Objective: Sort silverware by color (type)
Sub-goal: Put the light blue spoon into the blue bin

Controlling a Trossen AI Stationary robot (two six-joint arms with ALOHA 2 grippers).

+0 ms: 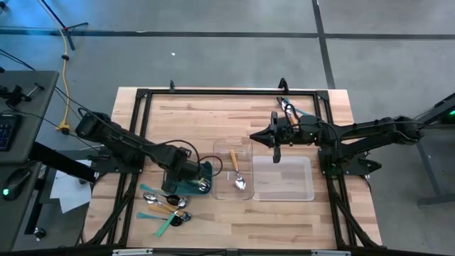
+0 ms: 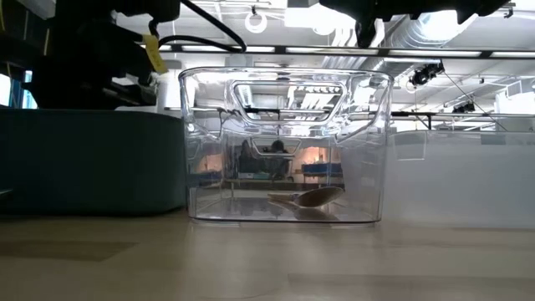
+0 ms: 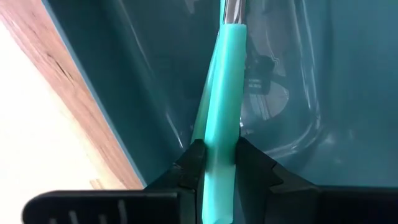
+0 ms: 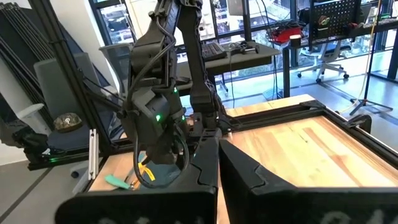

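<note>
Bright, even light; faint reflections.

One spoon (image 1: 237, 173) lies inside the tray (image 1: 222, 146).

My left gripper (image 3: 214, 168) is hemmed inside the teal bin (image 1: 206, 171); 2 clear trays (image 1: 283, 178) block rightward, far tabletop (image 1: 213, 114) open.

teal bin (image 1: 201, 186); pale teal handle (image 3: 222, 118) between black fingers (image 3: 189, 168); orange handle with silver head on the spoon (image 1: 236, 169) in a clear tray (image 1: 220, 146); loose teal and orange utensils (image 1: 165, 208) on light striped wood table (image 1: 213, 114); black arms.
</note>
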